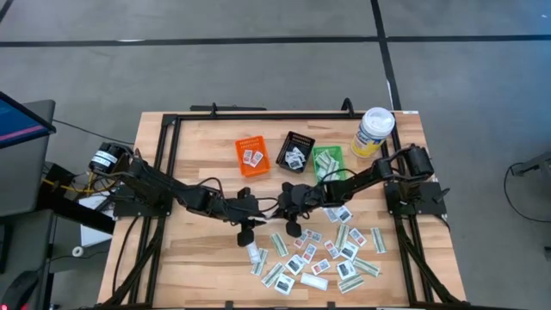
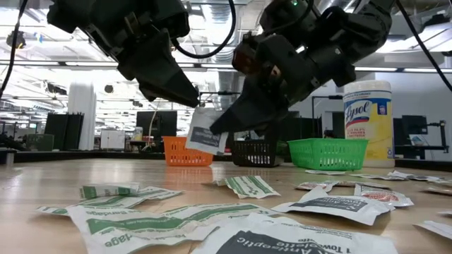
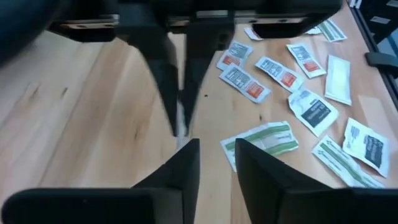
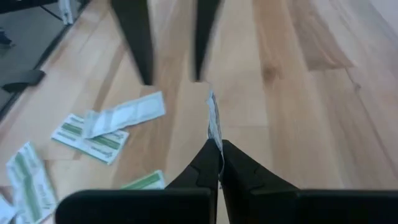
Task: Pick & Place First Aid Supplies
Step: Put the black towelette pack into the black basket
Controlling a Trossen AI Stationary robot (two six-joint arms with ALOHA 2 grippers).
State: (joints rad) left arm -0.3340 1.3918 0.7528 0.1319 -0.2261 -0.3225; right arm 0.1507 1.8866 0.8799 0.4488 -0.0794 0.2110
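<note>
While you watch mid-table: both grippers meet above the boards.
Right gripper point(image 4: 216, 163): clamped on a white packet point(image 4: 214, 124), held off the wood.
Left gripper point(image 3: 214, 163): fingers parted, facing it.
Nearby: loose packets point(image 1: 331, 254) on the table point(image 1: 198, 155); orange bin point(image 1: 252, 156), black bin point(image 1: 296, 151), green bin point(image 1: 328, 162) behind.

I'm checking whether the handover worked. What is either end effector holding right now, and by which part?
The right end effector pinches a white packet by its side edge, held edge-on above the table. The left end effector is open, facing it, holding nothing.
</note>
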